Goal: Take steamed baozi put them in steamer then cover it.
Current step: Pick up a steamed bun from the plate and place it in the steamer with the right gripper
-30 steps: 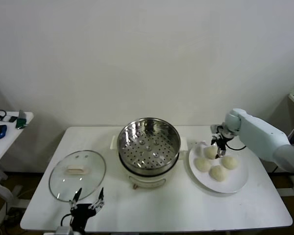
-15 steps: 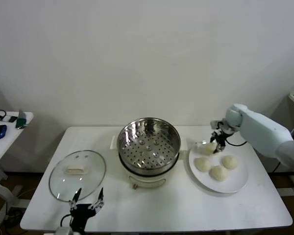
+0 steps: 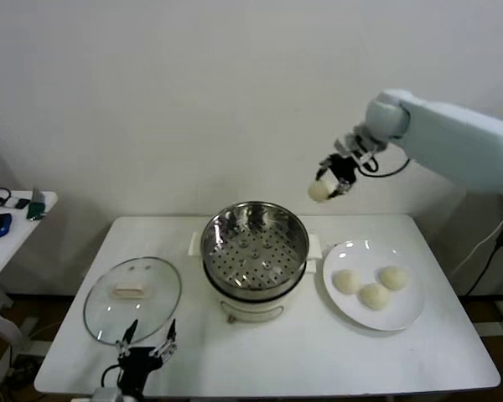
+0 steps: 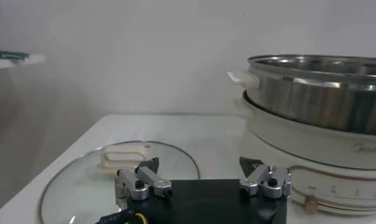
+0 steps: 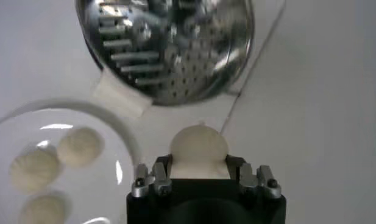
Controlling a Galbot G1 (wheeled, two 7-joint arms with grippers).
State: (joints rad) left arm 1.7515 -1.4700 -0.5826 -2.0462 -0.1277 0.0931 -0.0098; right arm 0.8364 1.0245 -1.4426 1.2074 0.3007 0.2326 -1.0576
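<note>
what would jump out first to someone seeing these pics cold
The right gripper held high in the air, shut on a steamed baozi, above and just right of the open steamer at the table's middle. Next, the white plate to the steamer's right with three more buns, and the glass cover lying flat to its left, where the left gripper sits open at the table's front edge.

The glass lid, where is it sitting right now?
In the head view the glass lid lies flat on the table's left side, beside the steamer, just beyond the idle left gripper.
</note>
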